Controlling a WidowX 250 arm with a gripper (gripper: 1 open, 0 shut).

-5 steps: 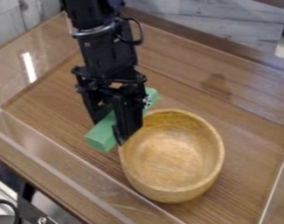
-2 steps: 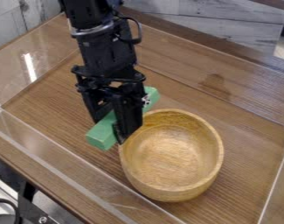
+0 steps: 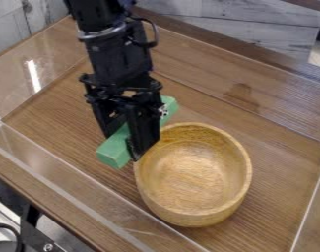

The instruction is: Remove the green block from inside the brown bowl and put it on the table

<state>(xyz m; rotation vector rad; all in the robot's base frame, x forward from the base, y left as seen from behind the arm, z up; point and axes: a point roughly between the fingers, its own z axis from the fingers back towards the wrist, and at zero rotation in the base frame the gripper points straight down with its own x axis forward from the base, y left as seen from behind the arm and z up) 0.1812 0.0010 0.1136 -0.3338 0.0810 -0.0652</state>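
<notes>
Green block (image 3: 119, 148) is already out of the bowl, w/ its low end at the table (image 3: 44, 118), left-center. Claw (image 3: 133, 148) is clamped shut on it. Bowl (image 3: 195, 173) sits just right, empty. Risk imo: opening while the block's tilted could tip it against the bowl's rim.

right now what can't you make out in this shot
- Green block: its middle is hidden behind the gripper, so the grip and whether the block rests on the table cannot be confirmed.
- Gripper fingertips: dark and overlapping; the gap between them is unreadable.
- Brown bowl: the inner near wall is hidden by its own rim.
- Arm: cut off by the top edge.
</notes>
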